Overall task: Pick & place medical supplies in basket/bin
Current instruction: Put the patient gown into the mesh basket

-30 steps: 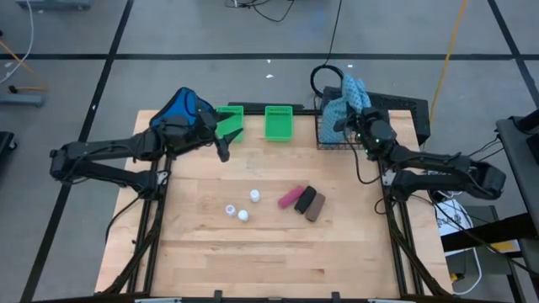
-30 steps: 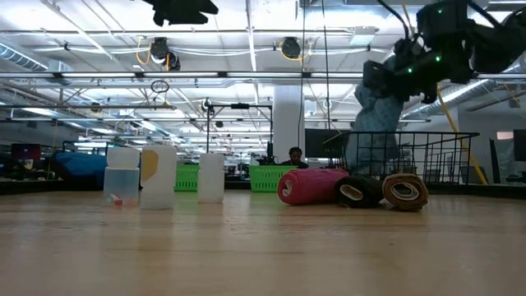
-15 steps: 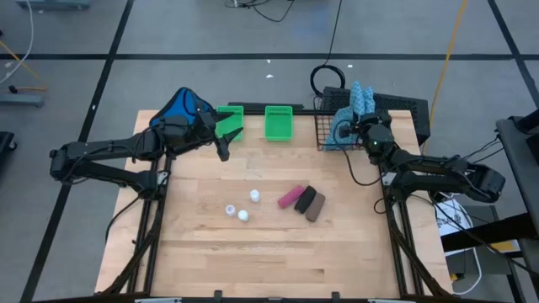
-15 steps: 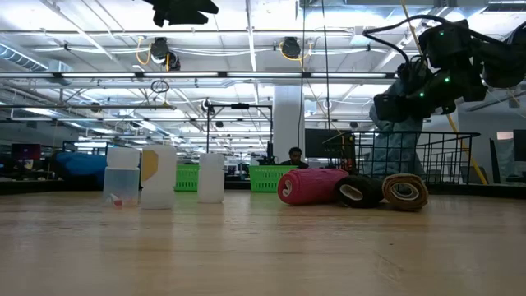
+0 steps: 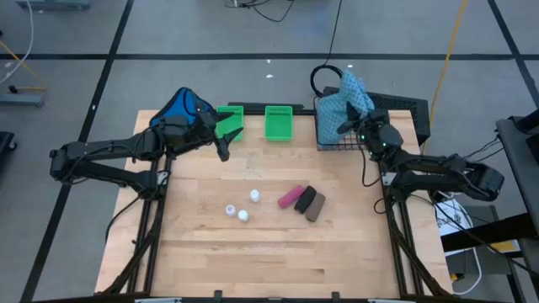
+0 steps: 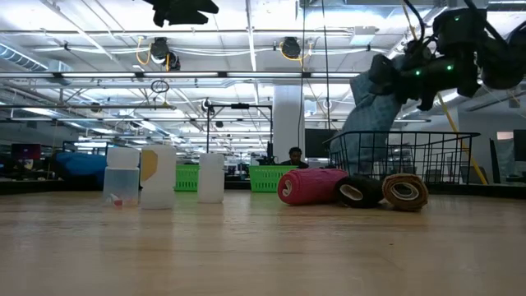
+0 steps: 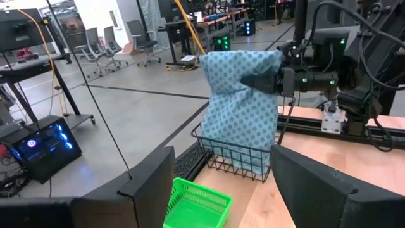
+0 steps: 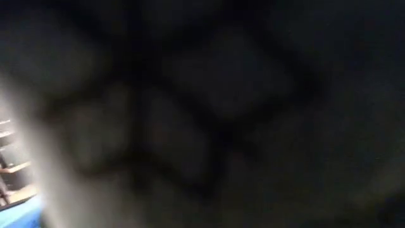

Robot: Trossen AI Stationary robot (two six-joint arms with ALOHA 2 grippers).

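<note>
My right gripper (image 5: 352, 128) is shut on the blue-green patterned cloth (image 5: 341, 103) above the black wire basket (image 5: 327, 141) at the table's far right. In the low view the cloth (image 6: 371, 111) hangs into the basket (image 6: 411, 156). Three white bottles (image 5: 243, 208) stand mid-table (image 6: 159, 175). The pink roll (image 5: 289, 198), black roll (image 5: 305, 200) and brown roll (image 5: 316, 207) lie side by side to their right. My left gripper (image 5: 223, 148) is open, raised over the far left, beside the green bins. My right gripper pinches the cloth by its upper part (image 7: 253, 79), coming roughly level from the table's right. The cloth hangs slack below the fingers, and its lower end (image 7: 243, 166) is inside the basket. The right wrist view is covered by dark blur.
Two small green bins (image 5: 229, 122) (image 5: 278, 123) sit at the far edge, left of the basket. A solid blue pouch (image 5: 184, 104) lies behind my left arm. Bare wood stretches across the near half of the table (image 5: 253, 261).
My right gripper dipped toward the basket, lowering the cloth into it, then rose again to about where it started. It has stayed shut on the cloth, which hangs with its lower end still in the basket.
</note>
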